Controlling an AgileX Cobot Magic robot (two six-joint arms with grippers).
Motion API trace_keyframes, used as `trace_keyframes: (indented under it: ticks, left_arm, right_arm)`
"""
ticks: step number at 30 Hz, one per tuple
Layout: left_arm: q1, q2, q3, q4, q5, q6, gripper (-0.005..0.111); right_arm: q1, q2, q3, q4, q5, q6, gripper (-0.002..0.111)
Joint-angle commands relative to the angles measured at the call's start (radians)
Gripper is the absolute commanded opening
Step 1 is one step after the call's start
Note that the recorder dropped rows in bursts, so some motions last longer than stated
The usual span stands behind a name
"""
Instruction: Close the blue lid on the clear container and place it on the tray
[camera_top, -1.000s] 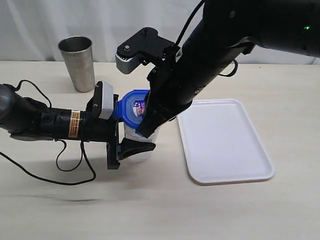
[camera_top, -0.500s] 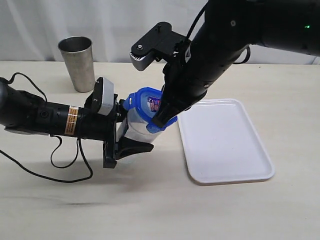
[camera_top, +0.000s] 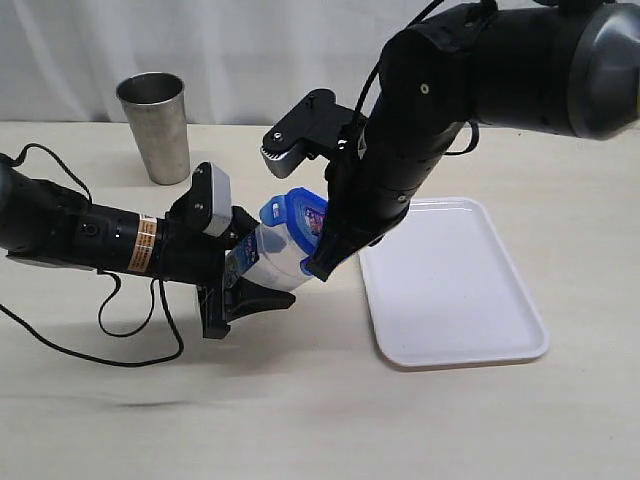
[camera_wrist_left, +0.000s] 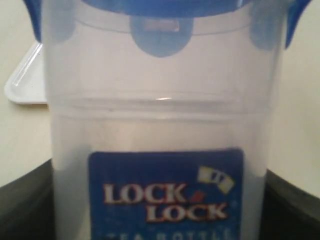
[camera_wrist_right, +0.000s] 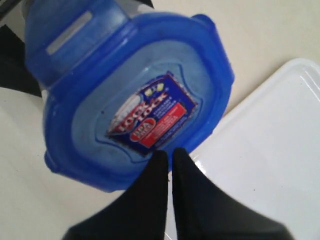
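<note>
Plainly, a blue "LOCK LOCK" label marks the frosted clear container (camera_wrist_left: 160, 100), tilted beside the white tray (camera_top: 450, 290) and clamped by the left gripper (camera_top: 252, 265). With fingers pressed together, the right gripper (camera_wrist_right: 167, 162) touches the glossy blue lid (camera_wrist_right: 125, 95) on its mouth

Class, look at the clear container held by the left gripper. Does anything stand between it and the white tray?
Only the right gripper. Its shut tips sit at the blue lid, on the side of the clear container that faces the tray. Nothing else visible lies between them. The left gripper holds the container tilted.
</note>
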Motion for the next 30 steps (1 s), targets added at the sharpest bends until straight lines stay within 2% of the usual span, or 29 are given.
trace_keyframes:
  ticks: [1, 6, 10, 15, 21, 24, 28, 30]
  left_arm:
    - [-0.003, -0.024, -0.005, -0.072, -0.080, -0.019, 0.000]
    - [-0.003, -0.024, -0.005, -0.072, -0.011, -0.019, 0.000]
    - [-0.003, -0.024, -0.005, -0.072, -0.004, -0.019, 0.000]
    - [-0.003, -0.024, -0.005, -0.072, 0.005, -0.019, 0.000]
    - [-0.003, -0.024, -0.005, -0.072, 0.012, -0.019, 0.000]
    - [-0.003, -0.024, -0.005, -0.072, 0.012, -0.019, 0.000]
    - [-0.003, -0.024, -0.005, -0.072, 0.012, -0.021, 0.000]
    - [-0.003, -0.024, -0.005, -0.072, 0.012, -0.021, 0.000]
  right_arm:
    - [0.002, -0.016, 0.007, 0.039, -0.008, 0.024, 0.009]
    - [0.002, -0.067, 0.007, 0.039, -0.086, 0.121, 0.027]
    - [0.002, -0.096, 0.007, 0.039, -0.170, 0.288, 0.039]
    - [0.002, -0.091, -0.051, 0.068, -0.170, 0.384, 0.041]
    - [0.006, -0.043, -0.143, 0.202, -0.114, 0.376, 0.041]
    - [0.014, 0.002, -0.155, 0.200, -0.088, 0.366, 0.041]
    - [0.014, 0.049, -0.155, 0.170, -0.088, 0.366, 0.050]
    - [0.014, 0.065, -0.155, 0.160, -0.083, 0.366, 0.050]
